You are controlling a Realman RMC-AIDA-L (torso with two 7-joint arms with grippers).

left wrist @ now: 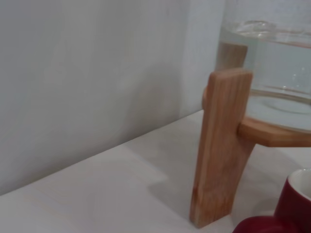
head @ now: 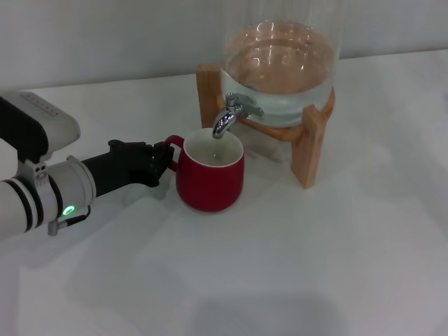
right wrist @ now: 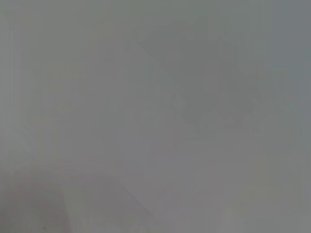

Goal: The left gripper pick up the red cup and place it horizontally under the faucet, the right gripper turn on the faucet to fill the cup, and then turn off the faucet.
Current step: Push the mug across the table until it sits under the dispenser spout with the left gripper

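The red cup [head: 210, 175] stands upright on the white desk [head: 294, 266], its open mouth directly below the spout of the faucet [head: 229, 115] — the chrome tap juts from a clear glass dispenser [head: 280, 66] holding water, which rests on a wooden stand [head: 311, 143]. The left claw [head: 162, 162] reaches in from the robot's left and is closed on the cup's small loop handle (the fingertips meet the handle at the cup's left side). The left wrist view shows one wooden leg of the stand, the glass vessel above it, and a sliver of the cup's red rim at the corner. The right claw is out of sight; its wrist view shows only blank grey.
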